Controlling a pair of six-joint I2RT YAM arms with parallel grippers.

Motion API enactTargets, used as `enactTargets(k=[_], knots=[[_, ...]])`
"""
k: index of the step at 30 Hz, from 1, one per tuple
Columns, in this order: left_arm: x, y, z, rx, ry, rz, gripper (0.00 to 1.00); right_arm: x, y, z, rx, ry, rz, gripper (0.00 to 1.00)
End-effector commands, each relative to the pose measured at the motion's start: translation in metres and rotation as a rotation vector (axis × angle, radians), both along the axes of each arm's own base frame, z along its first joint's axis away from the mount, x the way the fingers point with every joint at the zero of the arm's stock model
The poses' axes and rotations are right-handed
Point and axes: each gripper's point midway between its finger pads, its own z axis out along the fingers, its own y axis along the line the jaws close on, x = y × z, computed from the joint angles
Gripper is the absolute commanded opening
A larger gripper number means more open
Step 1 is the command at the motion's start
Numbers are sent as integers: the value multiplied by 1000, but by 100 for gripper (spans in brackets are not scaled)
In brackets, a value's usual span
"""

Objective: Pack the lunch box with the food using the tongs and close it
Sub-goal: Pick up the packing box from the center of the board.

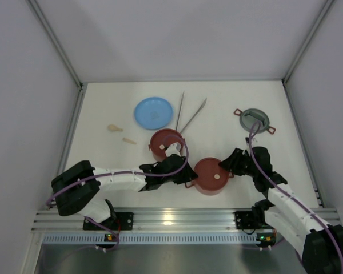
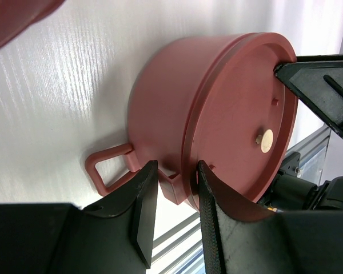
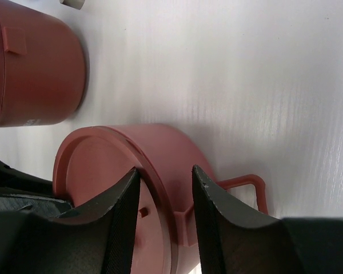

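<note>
The lunch box stands in parts. One dusty-red bowl (image 1: 210,176) near the front edge wears a flat maroon lid (image 2: 240,114). A second red bowl (image 1: 167,142) sits just behind it. My left gripper (image 1: 187,172) is shut on the near bowl's left rim and side lug (image 2: 176,166). My right gripper (image 1: 228,168) straddles the opposite rim (image 3: 166,170), one finger over the lid and one beside the wall, shut on the rim. The silver tongs (image 1: 180,108) lie in a V behind the bowls. Two pale food pieces (image 1: 111,128) lie at the left.
A light-blue plate (image 1: 154,113) lies left of the tongs. The grey top lid with red handles (image 1: 254,120) rests at the back right. The near bowl's wire handle (image 3: 248,185) sticks out sideways. White walls close off the table's sides and back.
</note>
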Motion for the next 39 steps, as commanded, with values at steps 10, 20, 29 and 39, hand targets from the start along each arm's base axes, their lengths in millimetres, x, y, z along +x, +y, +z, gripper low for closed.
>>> enactTargets(k=[10,20,29,39], knots=[[-27,45,-46,257,79,-67,34,3,11,15,101,-63,5,9],[-26,49,-40,238,65,-53,34,-1,9,21,97,-47,-3,7],[-28,49,-46,245,76,-55,35,-8,-10,7,-12,15,-55,38],[-29,51,-51,255,86,-56,38,-22,-10,7,-15,47,-33,49]])
